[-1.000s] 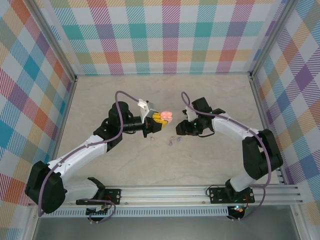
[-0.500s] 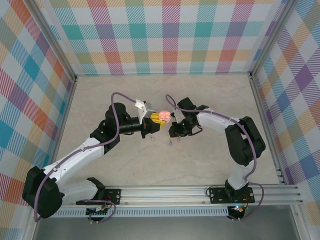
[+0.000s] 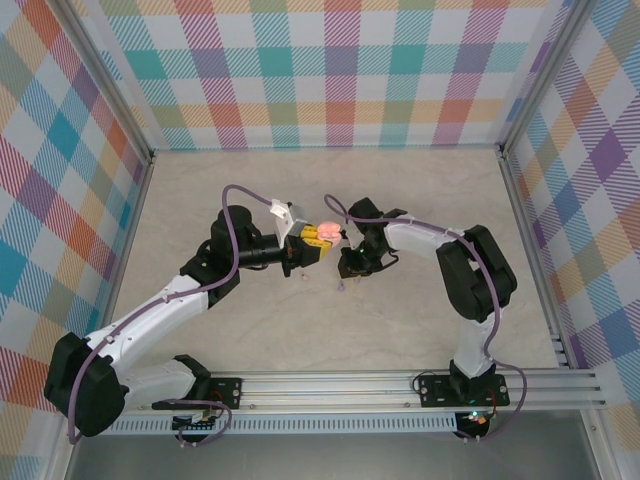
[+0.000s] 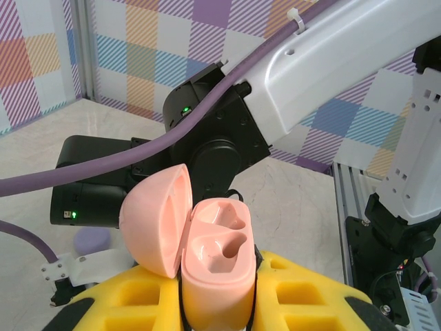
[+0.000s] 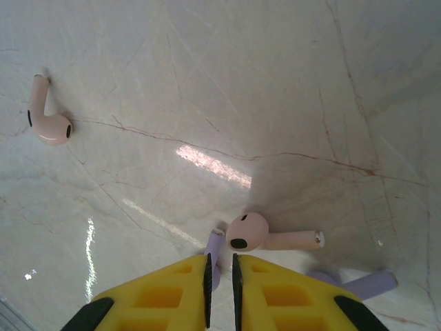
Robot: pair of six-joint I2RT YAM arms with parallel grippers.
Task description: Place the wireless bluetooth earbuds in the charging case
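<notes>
1. The wireless bluetooth earbuds (image 3: 343,285) lie loose on the surface (image 3: 250,330), near the middle and just on the near side of the two grippers.
2. In the right wrist view, one pink earbud (image 5: 262,236) lies on its side just beyond the yellow fingertips, its stem pointing right.
3. A second pink earbud (image 5: 48,123) lies well apart from it, at the far left of that view.
4. A lilac earbud (image 5: 215,249) sits right at the fingertips, partly hidden behind the left pad; another lilac piece (image 5: 368,283) lies to the right, beside the right pad.
5. The right gripper (image 5: 220,261) is partly open, with a small gap between its pads. I cannot tell whether it pinches the lilac earbud.
6. The charging case (image 4: 217,265) is pink and stands open, its lid (image 4: 155,221) swung to the left and both moulded wells bare.
7. The left gripper (image 4: 217,307) is clamped on the lower body of the charging case and holds it above the surface, just left of the right gripper.
8. Checked walls (image 3: 340,70) enclose the surface on the left, far and right sides.
</notes>
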